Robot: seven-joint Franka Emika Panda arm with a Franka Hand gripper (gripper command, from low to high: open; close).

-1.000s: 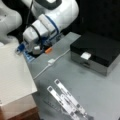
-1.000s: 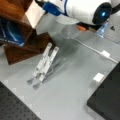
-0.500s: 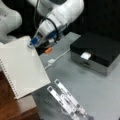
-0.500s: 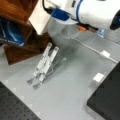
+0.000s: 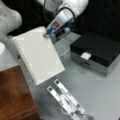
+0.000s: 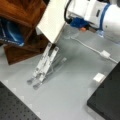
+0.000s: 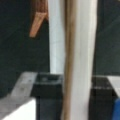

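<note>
Holding: gripper (image 5: pixel 47 35) clamped on spiral notebook (image 5: pixel 37 57) at its top corner, so the pad hangs tilted above the table (image 5: pixel 100 92).
Wrist view: notebook (image 7: pixel 75 60) edge-on between pads.
Below: folding metal stand (image 6: pixel 43 66), legs spread.
Nearby: wooden box (image 5: pixel 15 97); black case (image 5: pixel 97 51).

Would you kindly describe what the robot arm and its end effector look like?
The arm is glossy white with rounded links and a black cable looping along it. Its end effector carries blue parts and a small red marking; in a front view an orange spot shows.
</note>
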